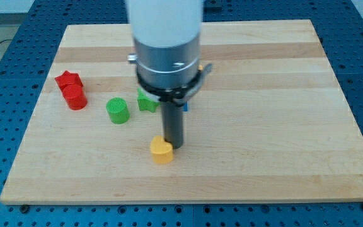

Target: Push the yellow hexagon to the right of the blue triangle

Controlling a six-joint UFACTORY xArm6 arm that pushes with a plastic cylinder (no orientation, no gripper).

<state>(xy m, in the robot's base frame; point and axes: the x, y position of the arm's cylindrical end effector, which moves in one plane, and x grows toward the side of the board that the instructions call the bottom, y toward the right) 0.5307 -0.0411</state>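
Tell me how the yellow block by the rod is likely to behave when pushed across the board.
The yellow block looks squat and flat-bottomed, so it will probably slide rather than tip or roll. It seems small and solid, likely light and stiff. My tip sits at its upper right edge, off-centre, so it may rotate or slip aside on the smooth wooden board.

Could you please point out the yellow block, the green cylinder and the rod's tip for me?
yellow block [162,151], camera view, on its top face.
green cylinder [117,106], camera view, on its round top.
my tip [173,147], camera view, on the rod's lower end, beside the yellow block's right edge.
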